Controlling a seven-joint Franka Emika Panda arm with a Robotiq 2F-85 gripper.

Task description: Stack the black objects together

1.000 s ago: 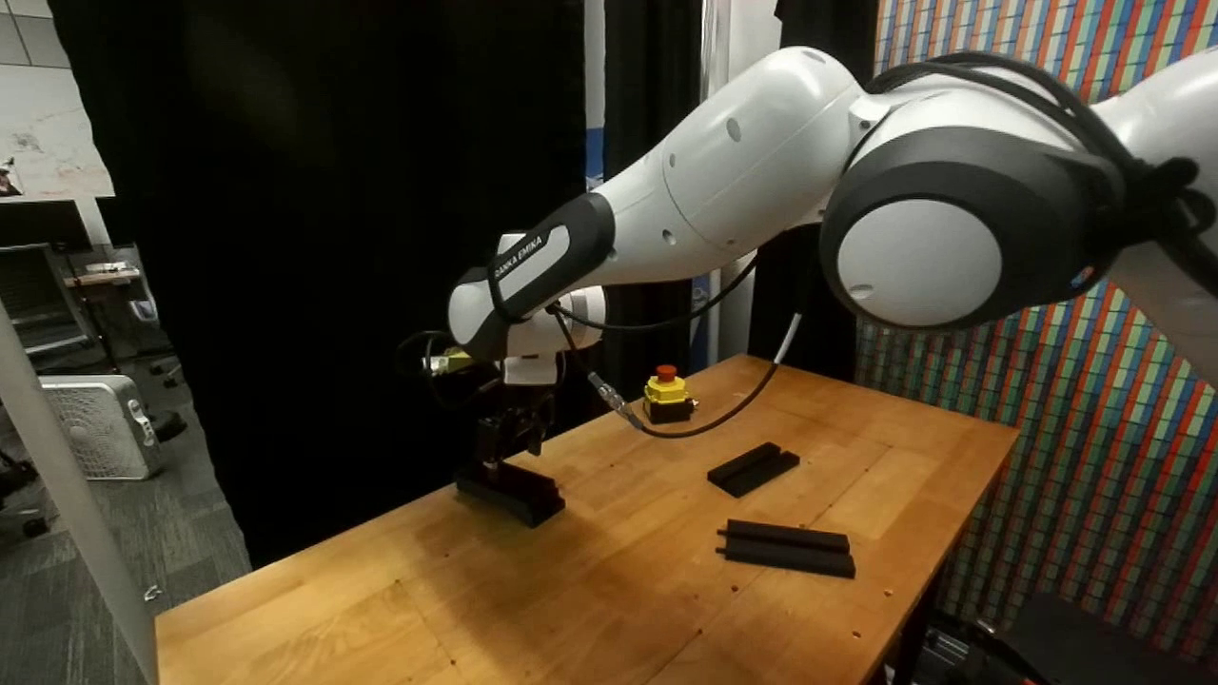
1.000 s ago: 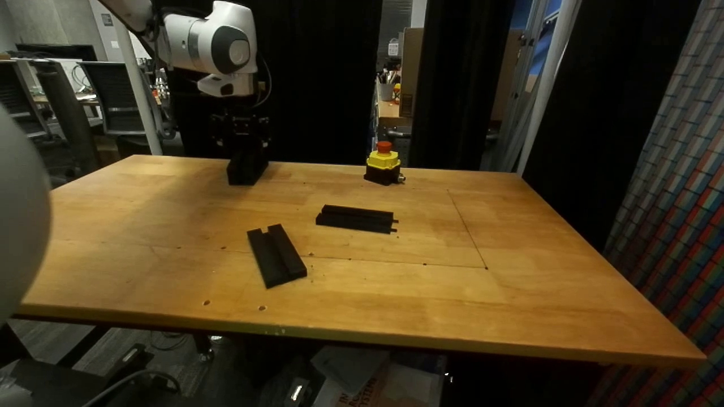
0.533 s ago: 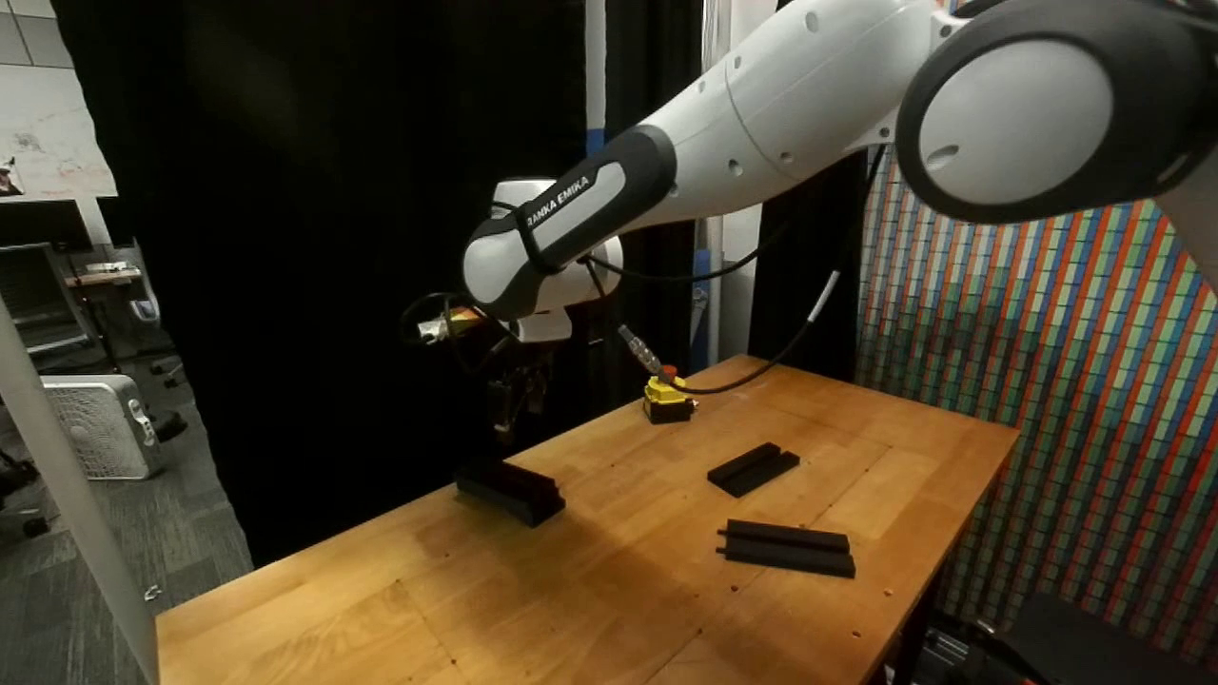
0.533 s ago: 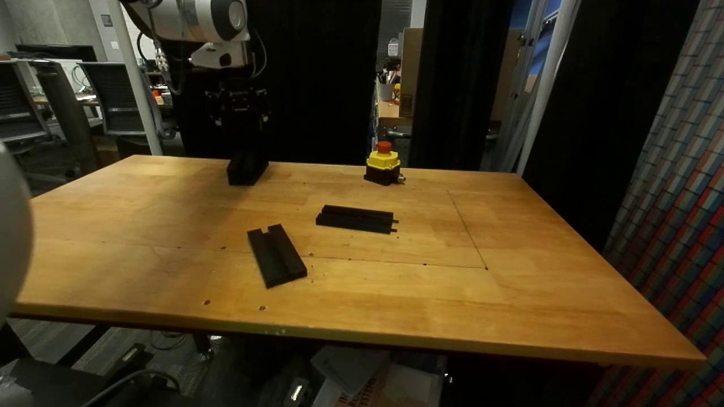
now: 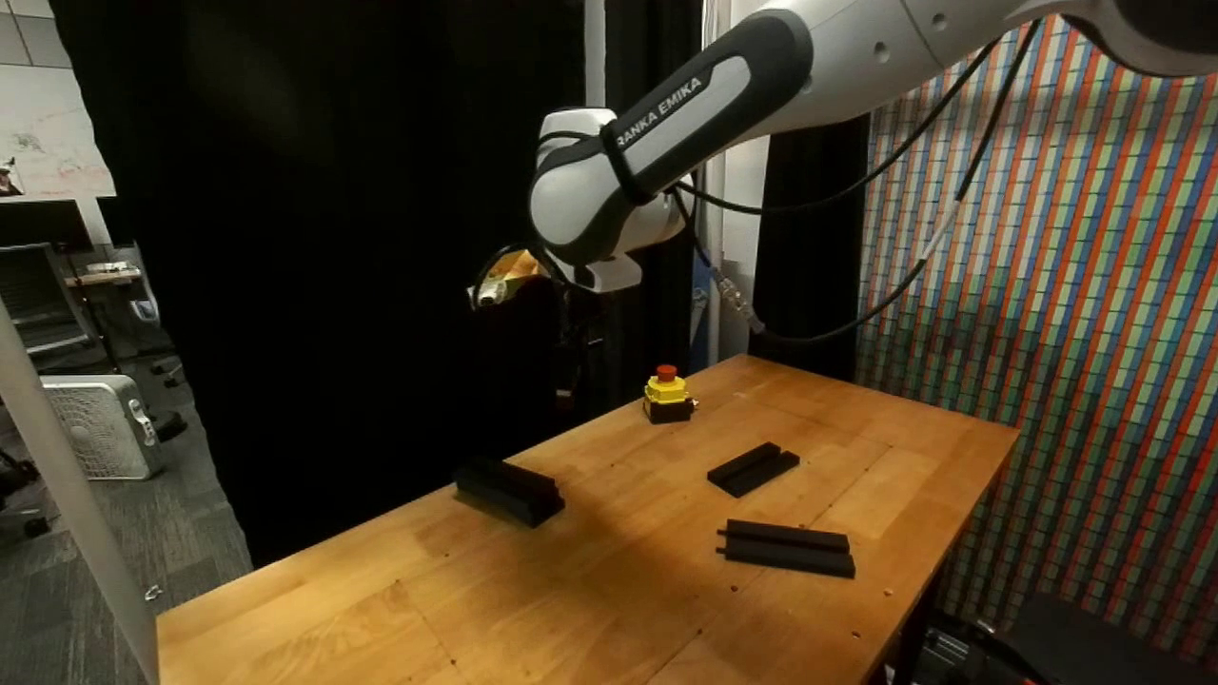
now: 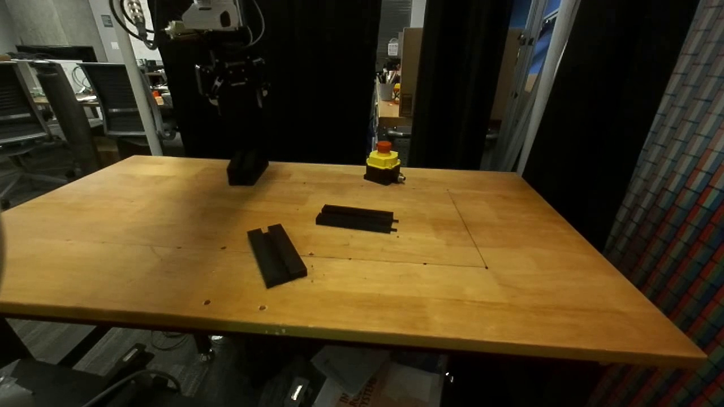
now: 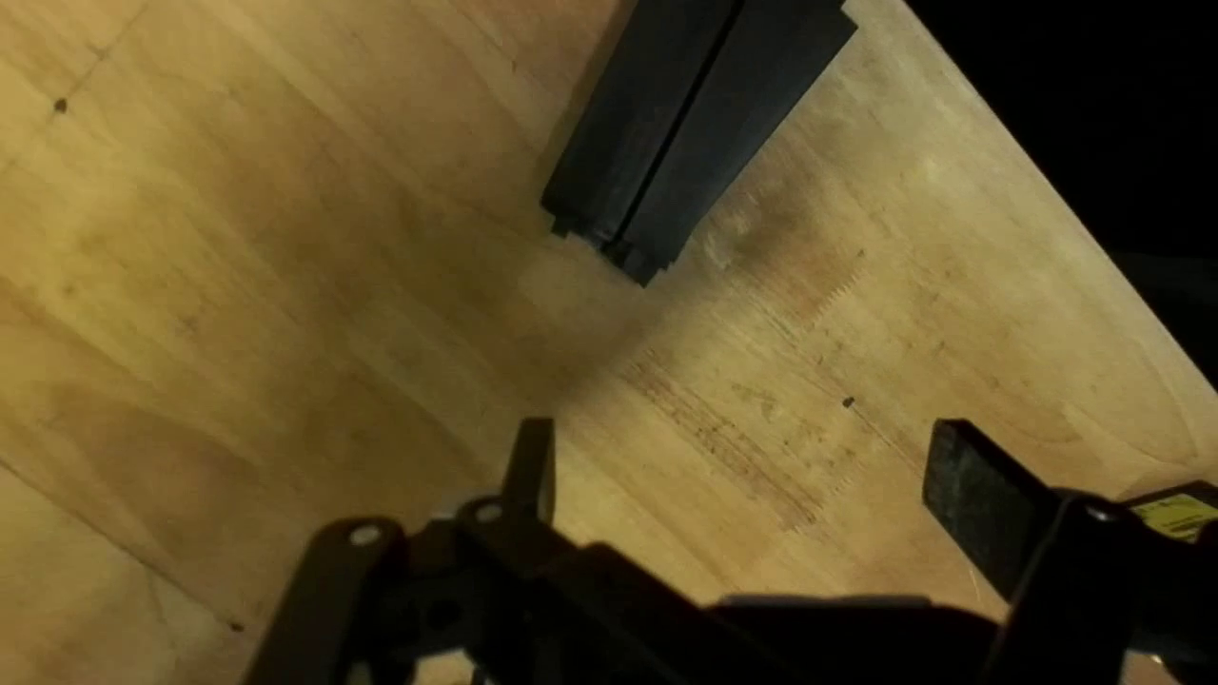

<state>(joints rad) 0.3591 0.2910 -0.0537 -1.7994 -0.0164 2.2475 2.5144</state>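
Observation:
A taller block of black bars (image 5: 511, 491) stands at the table's far edge. It also shows in an exterior view (image 6: 247, 169) and at the top of the wrist view (image 7: 704, 114), where a dark seam runs along it. Two lower flat black pieces lie apart on the table, each with a lengthwise groove: a piece with two small end pegs (image 6: 355, 219) and a nearer piece (image 6: 277, 256). Both also show in an exterior view (image 5: 754, 469) (image 5: 787, 548). My gripper (image 7: 747, 428) is open and empty, raised above the table to one side of the taller block.
A yellow-and-black button box with a red top (image 5: 668, 395) stands near the far edge; its yellow label shows at the right of the wrist view (image 7: 1180, 514). Black curtains (image 5: 381, 238) hang behind the table's far edge. A cable (image 5: 856, 323) hangs from the arm.
My gripper has risen off the taller black block and shifted towards the button box's side. The block stayed in place. The flat pieces have not moved.

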